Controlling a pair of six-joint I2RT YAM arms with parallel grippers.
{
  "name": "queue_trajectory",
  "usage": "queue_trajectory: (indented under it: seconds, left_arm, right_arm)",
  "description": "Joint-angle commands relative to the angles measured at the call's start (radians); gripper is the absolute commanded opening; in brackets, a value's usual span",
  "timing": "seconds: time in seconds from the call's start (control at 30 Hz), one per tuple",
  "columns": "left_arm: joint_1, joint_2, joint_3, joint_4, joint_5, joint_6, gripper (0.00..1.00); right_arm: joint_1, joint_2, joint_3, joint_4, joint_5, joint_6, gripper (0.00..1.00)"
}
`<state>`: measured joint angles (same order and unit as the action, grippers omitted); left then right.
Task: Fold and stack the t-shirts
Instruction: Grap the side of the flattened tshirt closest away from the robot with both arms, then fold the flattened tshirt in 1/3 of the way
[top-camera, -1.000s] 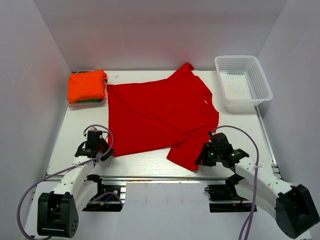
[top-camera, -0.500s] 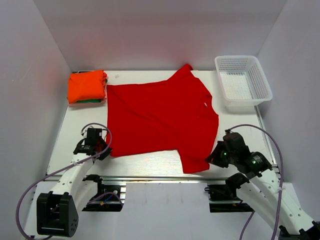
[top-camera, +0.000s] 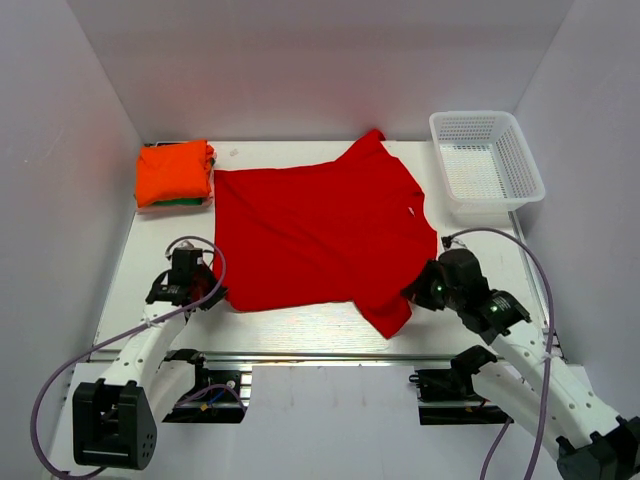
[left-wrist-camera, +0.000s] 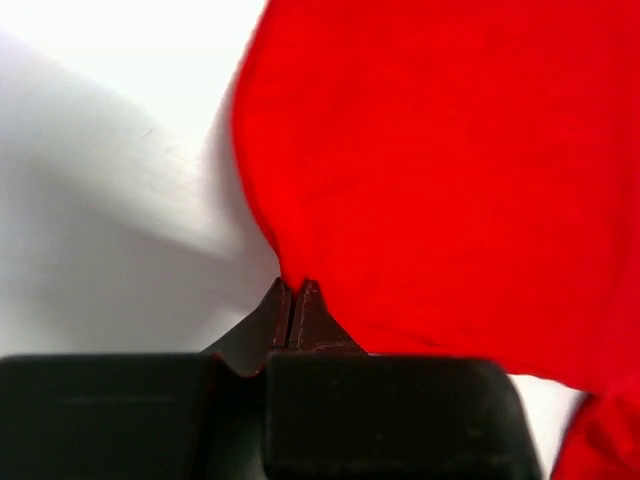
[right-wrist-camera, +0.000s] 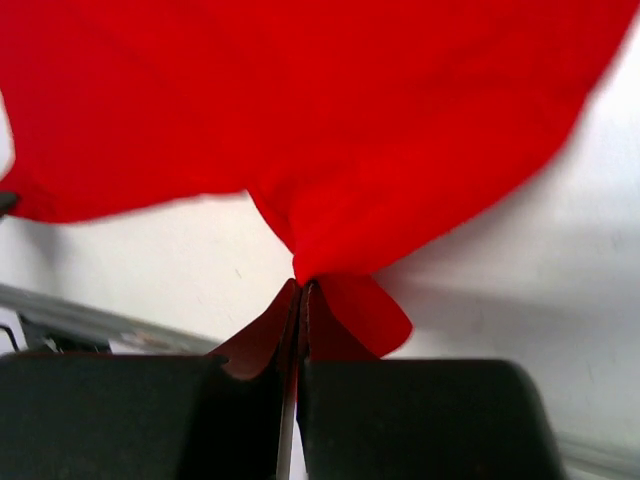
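On the worktop, overhead view: the red t-shirt lies spread across the middle, mostly flat, with one sleeve pointing to the far edge. Its near-right part is bunched into a point. A folded orange t-shirt sits in the far-left corner on top of a green t-shirt, of which only a sliver shows. A white mesh basket stands far right, apart from the cloth. The left pincer is at the shirt's near-left corner and the right pincer is at its near-right edge.

Left wrist view: the left pincer is closed tight on the very corner of the red t-shirt, and the cloth fans away from the tips.

Right wrist view: the right pincer is pinched shut on a gathered fold of the red t-shirt. A small flap pokes out beside the tips.

Handling, as judged: the cloth is light, limp and thin, so it will sag, wrinkle and drag on the worktop. Holds at the corners or hem suit it best. Both holds should move together to keep the edge taut, and a thin pinch could slip out.
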<state>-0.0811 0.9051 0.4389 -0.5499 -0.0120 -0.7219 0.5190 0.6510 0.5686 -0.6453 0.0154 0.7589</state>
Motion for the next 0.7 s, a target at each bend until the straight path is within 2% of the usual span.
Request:
queue_trajectory:
  seconds: [0.0,0.13,0.3,0.5,0.67]
  left_arm:
    - [-0.003,0.008,0.055,0.086,0.062,0.016,0.0]
    - [-0.003,0.087,0.104,0.156,0.072,0.027,0.0]
    - [0.015,0.23,0.199,0.156,0.053,0.018,0.0]
    - [0.015,0.285,0.271,0.11,-0.086,-0.062,0.0]
    - [0.015,0.307,0.331,0.088,-0.186,-0.085,0.0]
  right_arm:
    - [-0.005,0.044,0.016,0.249,0.061,0.003,0.0]
    - [-0.008,0.149,0.05,0.364,0.109,0.013,0.0]
    - [-0.005,0.263,0.117,0.473,0.213,0.016,0.0]
    - [-0.014,0.39,0.295,0.417,0.409,-0.021,0.0]
    - [-0.033,0.464,0.359,0.427,0.454,-0.042,0.0]
